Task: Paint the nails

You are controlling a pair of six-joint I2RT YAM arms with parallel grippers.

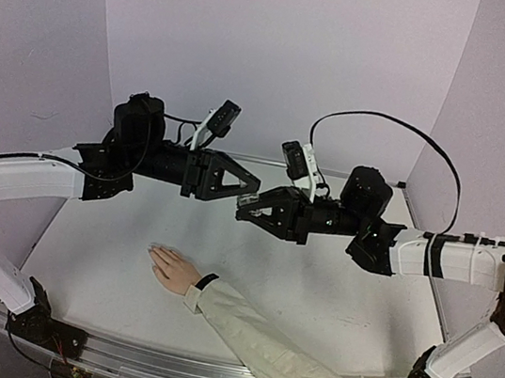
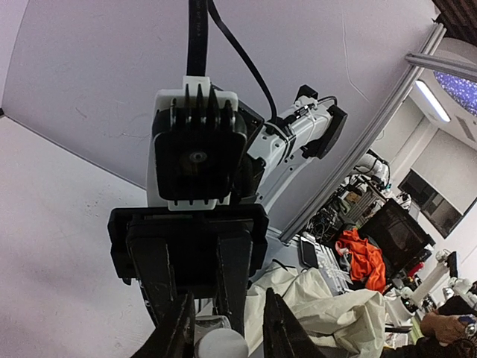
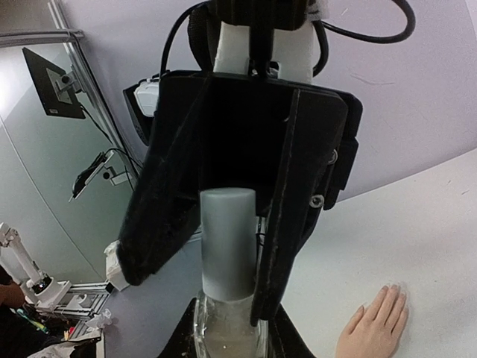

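The nails (image 3: 386, 288) are tiny and pale, close to skin colour, capping the fingertips of a light-skinned hand (image 1: 174, 270). The hand lies flat, palm down, on the white table (image 1: 88, 269), with its fingers together and pointing left. Two nails show clearly in the right wrist view; from above they are too small to make out. A black wristband (image 1: 206, 281) and a cream sleeve (image 1: 275, 354) lie behind the hand.

The surface (image 1: 313, 293) is matt white and smooth. At five o'clock on it lies a sleeve (image 1: 284, 360) of creased cream cloth. The nails (image 3: 402, 295) look pale and dull. The bottle (image 3: 227, 332) is clear and glass-like under a matt grey cap (image 3: 227, 246). The arm shells (image 1: 16, 180) are smooth white plastic. The rail (image 1: 206, 372) at six o'clock is bare metal.
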